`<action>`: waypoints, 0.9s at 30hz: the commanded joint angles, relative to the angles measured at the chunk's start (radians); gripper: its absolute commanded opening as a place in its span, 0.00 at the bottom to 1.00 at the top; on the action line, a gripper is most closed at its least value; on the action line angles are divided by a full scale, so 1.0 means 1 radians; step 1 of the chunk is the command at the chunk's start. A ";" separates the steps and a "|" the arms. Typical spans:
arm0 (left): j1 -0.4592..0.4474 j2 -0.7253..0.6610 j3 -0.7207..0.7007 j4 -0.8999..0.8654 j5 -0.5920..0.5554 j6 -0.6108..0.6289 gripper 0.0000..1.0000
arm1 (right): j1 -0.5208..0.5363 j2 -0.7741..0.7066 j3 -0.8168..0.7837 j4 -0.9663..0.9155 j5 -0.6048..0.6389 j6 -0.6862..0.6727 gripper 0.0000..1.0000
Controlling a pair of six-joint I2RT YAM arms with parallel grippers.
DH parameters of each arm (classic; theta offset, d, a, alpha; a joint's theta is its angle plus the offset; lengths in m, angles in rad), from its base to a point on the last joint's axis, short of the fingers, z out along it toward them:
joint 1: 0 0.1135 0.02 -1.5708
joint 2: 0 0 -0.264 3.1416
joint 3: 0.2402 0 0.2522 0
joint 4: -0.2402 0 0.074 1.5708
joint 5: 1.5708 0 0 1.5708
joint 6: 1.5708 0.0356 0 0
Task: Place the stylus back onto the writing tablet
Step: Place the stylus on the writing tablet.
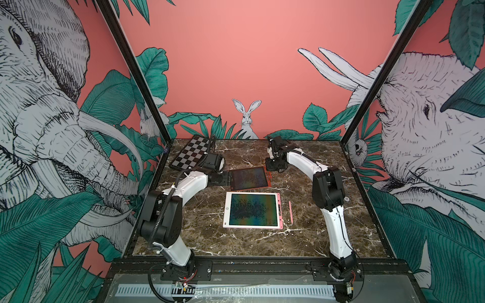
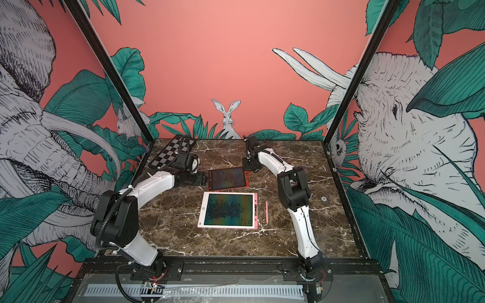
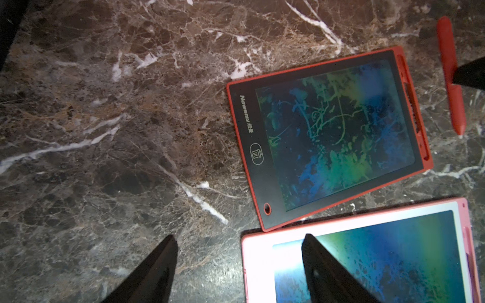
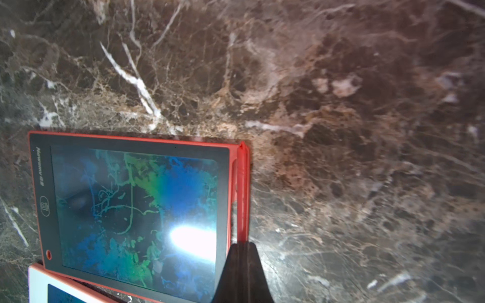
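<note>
Red stylus (image 4: 242, 189) sits pinched in the right hand (image 4: 241, 248), whose fingers are closed tight on one end while the rest of the stylus runs along the slotted side edge of the red tablet (image 1: 248, 178). Whether it touches that edge or hangs just clear of it cannot be told. The tablet lies flat on the counter (image 1: 328, 236), near the middle of the frame in both top views. The left hand (image 3: 238, 236) is at the tablet's opposite edge, its fingers partly apart with nothing between them. Lower in the frame lies a pink tablet (image 1: 253, 210), with a pink stylus (image 1: 290, 212) just beside it on the counter.
</note>
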 commanded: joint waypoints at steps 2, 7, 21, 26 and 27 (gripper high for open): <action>0.001 -0.044 -0.021 -0.003 -0.023 -0.009 0.78 | 0.013 0.016 0.043 -0.050 -0.019 -0.046 0.00; 0.001 -0.043 -0.026 0.004 -0.023 -0.015 0.78 | 0.023 0.031 0.046 -0.059 -0.030 -0.057 0.00; 0.001 -0.041 -0.028 0.005 -0.019 -0.016 0.78 | 0.025 0.036 0.002 -0.038 -0.017 -0.047 0.00; 0.001 -0.043 -0.028 0.002 -0.018 -0.015 0.78 | 0.024 0.034 -0.017 -0.022 -0.008 -0.033 0.00; 0.001 -0.042 -0.029 0.001 -0.018 -0.015 0.78 | 0.024 0.034 -0.021 -0.019 -0.003 -0.030 0.00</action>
